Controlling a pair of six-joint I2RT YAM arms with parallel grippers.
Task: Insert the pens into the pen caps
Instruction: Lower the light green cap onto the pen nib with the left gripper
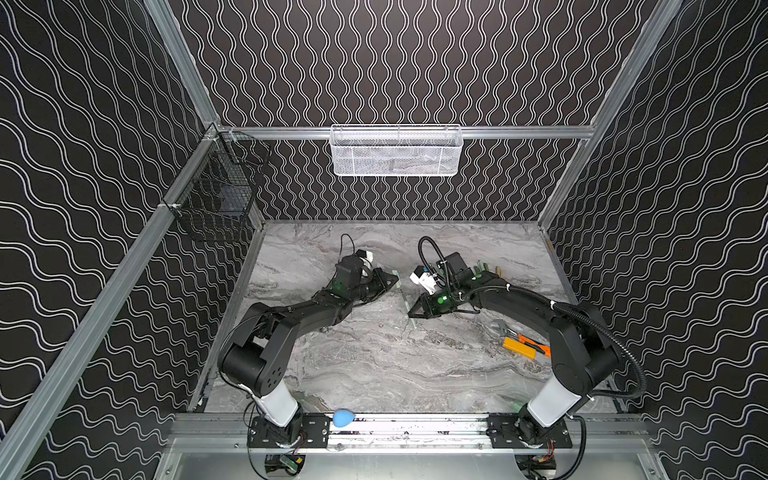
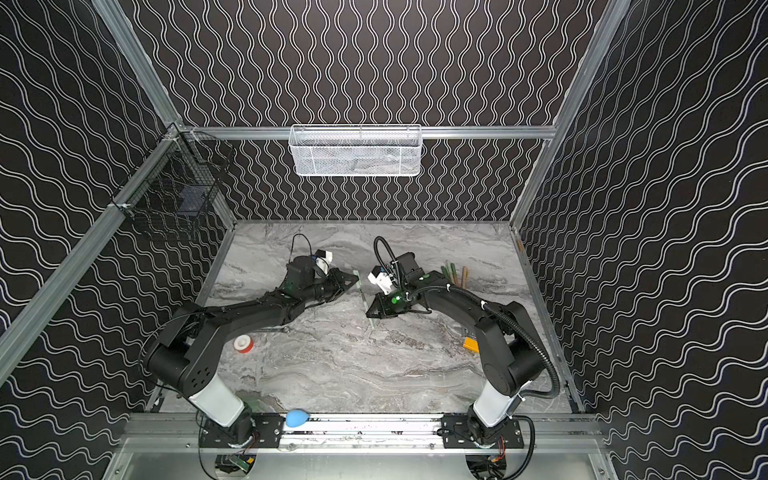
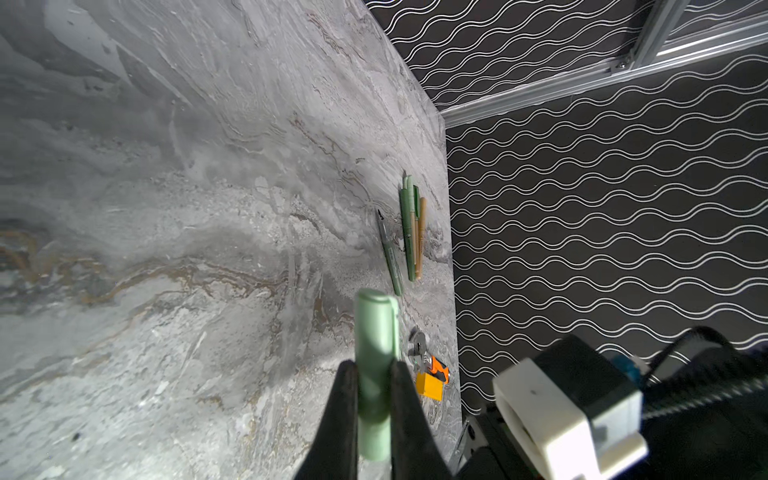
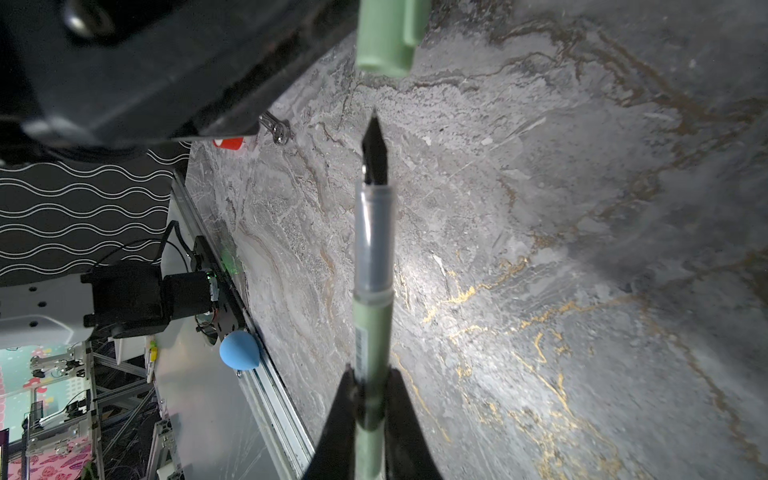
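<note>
My left gripper (image 3: 374, 365) is shut on a pale green pen cap (image 3: 376, 332), whose far end sticks out beyond the fingers. My right gripper (image 4: 371, 372) is shut on a pale green pen (image 4: 372, 291), and its dark tip (image 4: 375, 149) points at the cap (image 4: 386, 37) across a short gap. In both top views the two grippers (image 1: 395, 279) (image 1: 411, 313) face each other mid-table, above the marble. Three more pens (image 3: 409, 232) lie side by side near the right wall, with a dark green uncapped one (image 3: 390, 257) beside them.
A silver wrench (image 1: 500, 328) and an orange utility knife (image 1: 519, 347) lie by the right arm's base. A red and white tape roll (image 2: 243, 344) sits near the left arm. A blue egg-shaped thing (image 1: 343, 419) rests on the front rail. A white mesh basket (image 1: 395, 151) hangs on the back wall.
</note>
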